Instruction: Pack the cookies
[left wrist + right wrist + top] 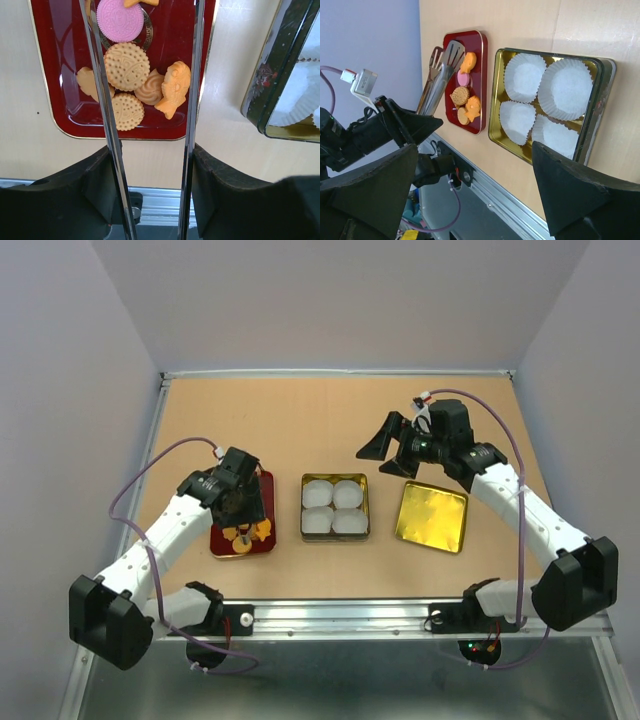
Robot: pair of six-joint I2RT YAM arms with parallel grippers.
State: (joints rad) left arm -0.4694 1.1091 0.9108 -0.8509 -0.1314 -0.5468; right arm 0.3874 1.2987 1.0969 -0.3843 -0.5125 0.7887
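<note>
Walls (80, 390) close the table (300, 420) on the left, far and right sides, and a rail (340, 612) runs along its near edge. The tin (496, 100) sits mid-table, filled by four white cups (565, 90). Open table runs from the tin to the far wall. Left of the tin lies the tray (55, 60), right of it the lid (432, 517). A narrow strip of table parts each from the tin.

The left gripper (151, 150) hangs over the tray's middle and far part, its fingers pressed on the tongs (442, 75), whose two blades stand apart and reach over the tray. The cookies (126, 66) lie in the tray, left of the tin, mostly between the blades. Two round ones sit partly under the left blade; whether metal touches them I cannot tell. The right gripper (393, 455) hovers right of the tin and farther back, jaws spread wide, holding nothing, well apart from the cookies.
</note>
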